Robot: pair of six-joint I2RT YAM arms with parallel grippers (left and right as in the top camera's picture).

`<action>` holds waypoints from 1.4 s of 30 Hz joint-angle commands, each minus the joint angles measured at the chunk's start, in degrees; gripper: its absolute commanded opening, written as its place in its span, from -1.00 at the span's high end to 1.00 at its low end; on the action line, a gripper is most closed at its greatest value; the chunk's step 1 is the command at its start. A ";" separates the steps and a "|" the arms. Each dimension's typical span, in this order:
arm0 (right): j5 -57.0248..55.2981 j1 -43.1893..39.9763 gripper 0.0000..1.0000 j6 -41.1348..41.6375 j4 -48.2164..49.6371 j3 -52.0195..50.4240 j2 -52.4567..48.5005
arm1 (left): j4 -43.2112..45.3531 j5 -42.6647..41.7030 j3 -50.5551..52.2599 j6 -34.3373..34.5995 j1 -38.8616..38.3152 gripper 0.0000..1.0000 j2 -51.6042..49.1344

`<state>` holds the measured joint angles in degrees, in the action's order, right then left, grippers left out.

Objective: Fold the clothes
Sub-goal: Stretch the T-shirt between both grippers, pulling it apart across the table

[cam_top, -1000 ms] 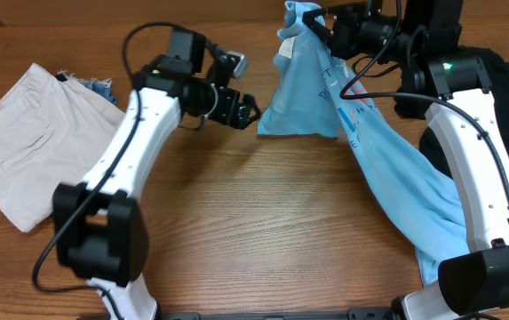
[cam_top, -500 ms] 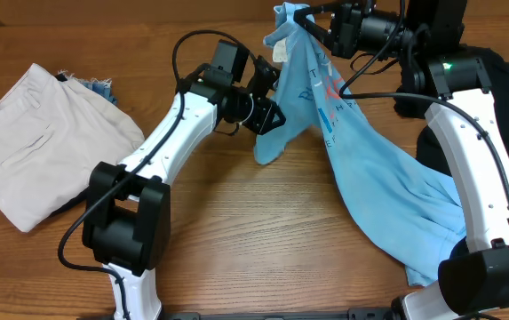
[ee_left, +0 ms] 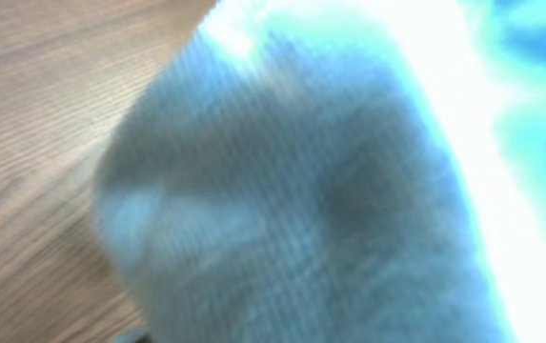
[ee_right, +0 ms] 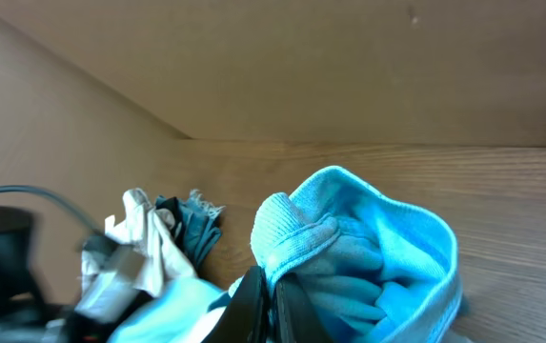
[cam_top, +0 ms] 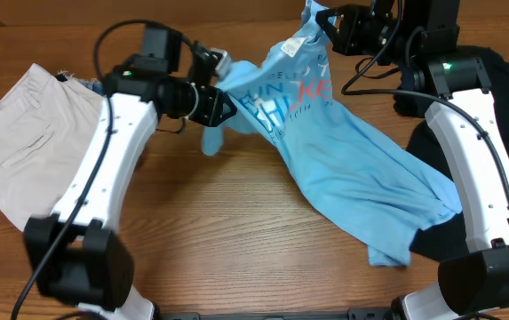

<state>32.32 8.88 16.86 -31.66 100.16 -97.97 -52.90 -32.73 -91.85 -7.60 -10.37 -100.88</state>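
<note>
The light blue T-shirt (cam_top: 352,169) hangs stretched across the table's back half, its white and red lettering (cam_top: 294,93) facing up. My left gripper (cam_top: 221,100) is closing on one edge of it at the left, and a small flap droops below the jaws. In the left wrist view the blue fabric (ee_left: 301,191) fills the frame and hides the fingers. My right gripper (cam_top: 325,22) is shut on the ribbed collar at the back; the right wrist view shows its gripper (ee_right: 271,300) pinching the collar (ee_right: 296,233). A black T-shirt (cam_top: 503,62) lies at the far right, partly under the right arm.
Folded beige shorts (cam_top: 23,142) lie at the left, with a frayed denim piece (cam_top: 94,86) peeking out behind them. Bare wooden table (cam_top: 236,231) runs along the front. A wooden wall (ee_right: 349,67) rises behind the table.
My left gripper reached the hanging blue shirt and is closing on its edge, with the shirt spread and the lettering showing. My right gripper kept hold of the collar.
</note>
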 commanded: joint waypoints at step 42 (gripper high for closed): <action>-18.73 0.13 0.04 0.24 -11.15 -36.83 -7.80 | -5.46 13.64 -3.93 9.11 10.73 0.86 16.46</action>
<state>13.69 9.04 17.93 -44.97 64.97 -106.37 -58.72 -19.00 -94.41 0.56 0.10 -85.45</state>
